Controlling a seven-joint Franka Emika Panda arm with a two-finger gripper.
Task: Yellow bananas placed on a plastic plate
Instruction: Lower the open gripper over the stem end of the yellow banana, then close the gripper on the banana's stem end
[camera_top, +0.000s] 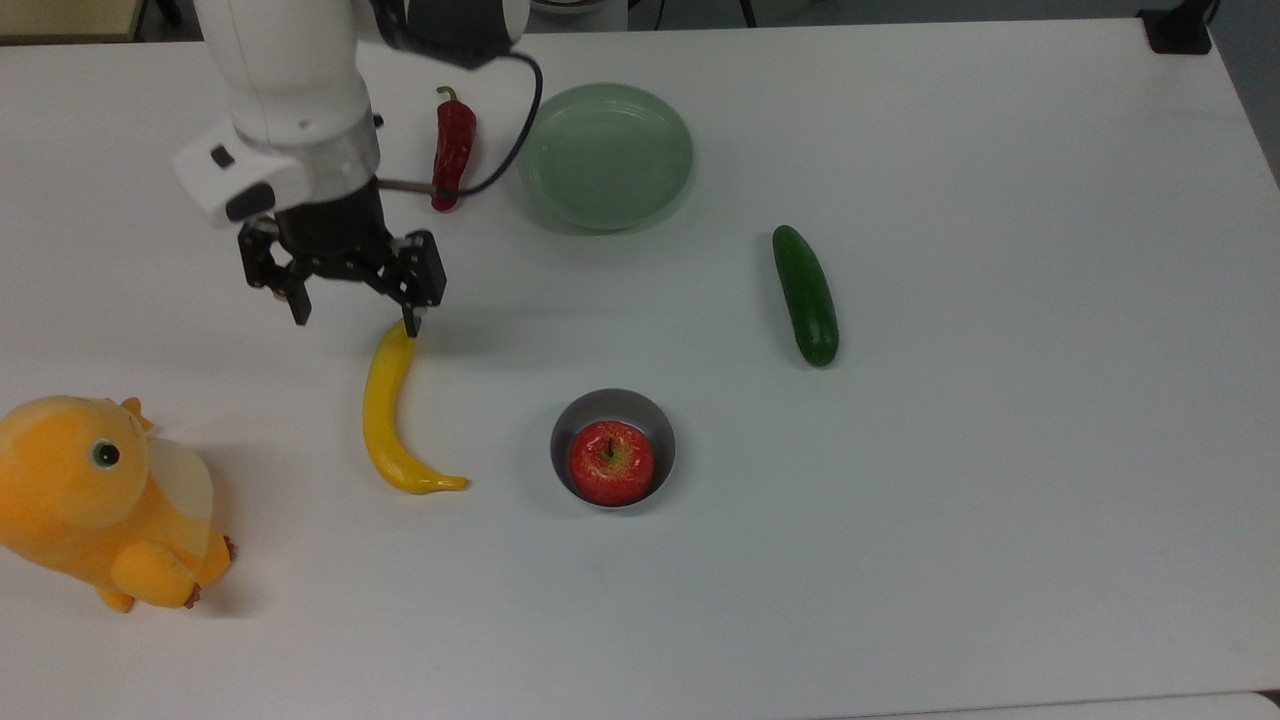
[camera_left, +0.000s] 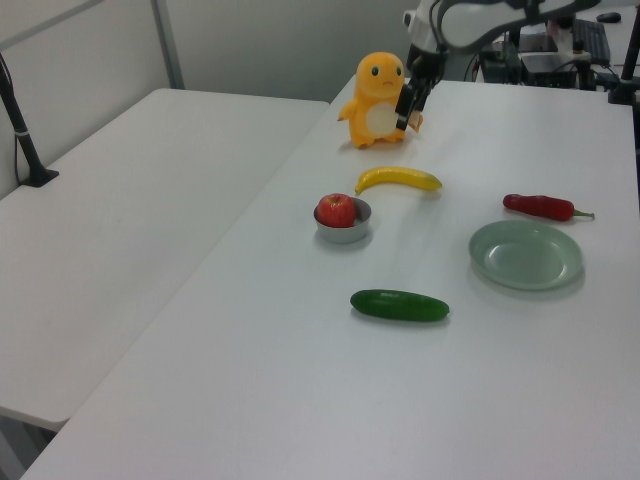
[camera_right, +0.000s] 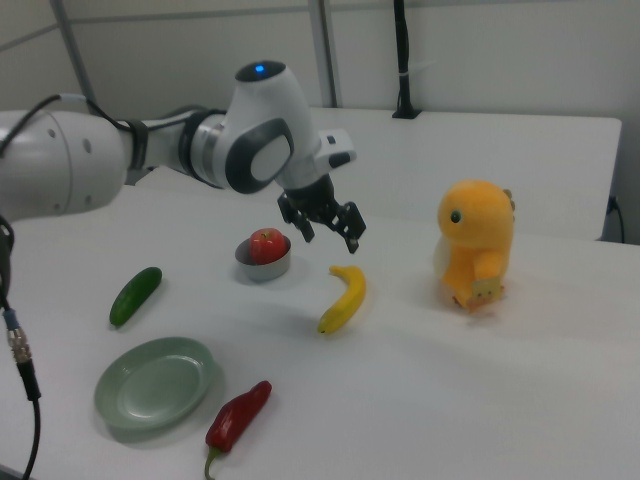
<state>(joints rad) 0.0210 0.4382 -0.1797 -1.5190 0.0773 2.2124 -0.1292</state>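
One banana (camera_top: 385, 415), stiff, light, probably slick: your spread-fingered gripper (camera_top: 353, 318) hovers at its 12 o'clock tip, so grab mid-body.

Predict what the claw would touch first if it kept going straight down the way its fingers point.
Probably the banana: the open claw hangs above its upper end, though maybe bare table beside it.

White arm (camera_top: 285, 70) angled down, black gripper (camera_top: 355, 320) with fingers (camera_top: 411, 322) spread apart, empty.
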